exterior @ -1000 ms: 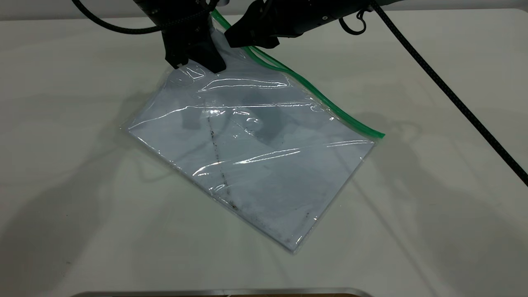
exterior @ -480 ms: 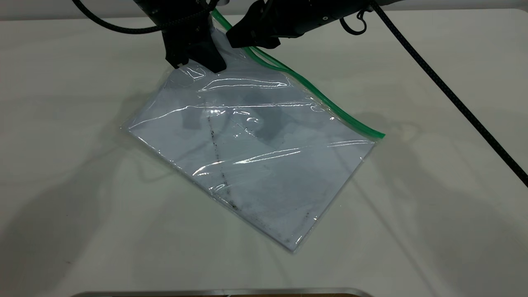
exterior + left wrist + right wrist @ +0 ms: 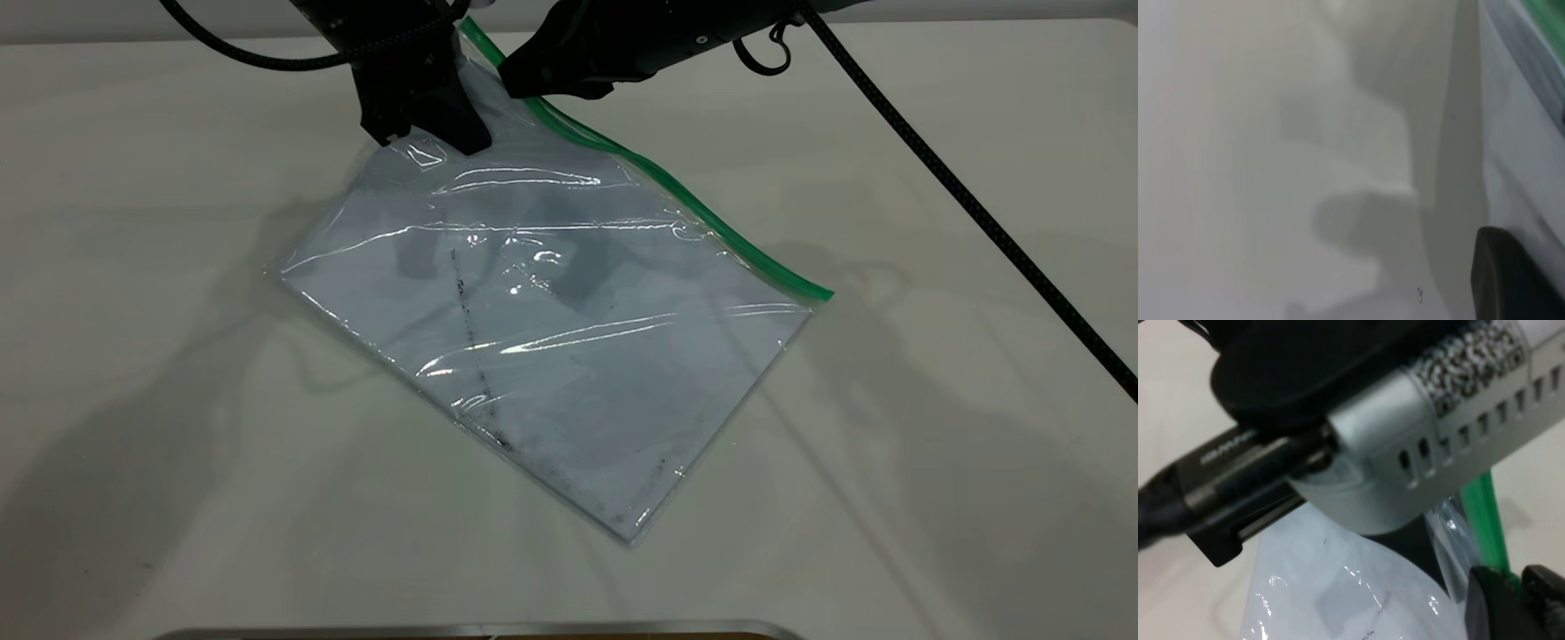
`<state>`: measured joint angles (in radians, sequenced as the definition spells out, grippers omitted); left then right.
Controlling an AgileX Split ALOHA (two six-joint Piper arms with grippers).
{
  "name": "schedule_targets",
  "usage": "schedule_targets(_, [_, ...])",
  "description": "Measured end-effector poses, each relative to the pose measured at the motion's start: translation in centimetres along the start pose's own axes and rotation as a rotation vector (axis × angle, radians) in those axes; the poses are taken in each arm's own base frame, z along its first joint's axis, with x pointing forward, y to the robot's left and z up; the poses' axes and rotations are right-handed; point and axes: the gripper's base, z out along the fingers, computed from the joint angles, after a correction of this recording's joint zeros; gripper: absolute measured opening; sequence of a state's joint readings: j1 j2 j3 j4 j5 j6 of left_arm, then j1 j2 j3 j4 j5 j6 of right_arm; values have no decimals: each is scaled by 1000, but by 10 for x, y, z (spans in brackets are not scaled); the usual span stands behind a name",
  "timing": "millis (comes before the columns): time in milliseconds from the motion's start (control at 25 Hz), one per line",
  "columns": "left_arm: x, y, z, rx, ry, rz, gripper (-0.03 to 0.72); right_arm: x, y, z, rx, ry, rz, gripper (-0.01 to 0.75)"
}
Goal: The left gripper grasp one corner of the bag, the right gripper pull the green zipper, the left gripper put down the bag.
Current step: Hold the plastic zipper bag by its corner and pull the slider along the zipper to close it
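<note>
Clear flat plastic bag (image 3: 569, 329): far corner pinched by left tool (image 3: 425, 133); right tool (image 3: 520, 76) pinching green zipper strip (image 3: 676, 191); pale table (image 3: 889, 489) open around remaining edges.

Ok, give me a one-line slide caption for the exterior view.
Left pincer pinches the far corner of the bag while the right pincer closes on the green zipper.
</note>
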<state>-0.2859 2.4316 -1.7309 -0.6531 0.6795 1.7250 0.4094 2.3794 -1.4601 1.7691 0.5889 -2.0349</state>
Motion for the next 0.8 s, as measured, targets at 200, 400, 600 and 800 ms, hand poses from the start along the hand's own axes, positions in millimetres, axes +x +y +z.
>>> schedule_targets(200, [0, 0, 0, 1, 0, 0, 72, 0, -1, 0, 7, 5, -2, 34])
schedule_targets(400, [-2, 1, -4, -5, -3, -5, 53, 1, -2, 0, 23, 11, -1, 34])
schedule_targets(600, [-4, 4, -19, -30, -4, -2, 53, -2, -4, 0, 46, 5, 8, 34])
schedule_targets(800, [4, 7, -36, -18, -19, -28, 53, -4, -3, 1, 61, 8, 3, 34])
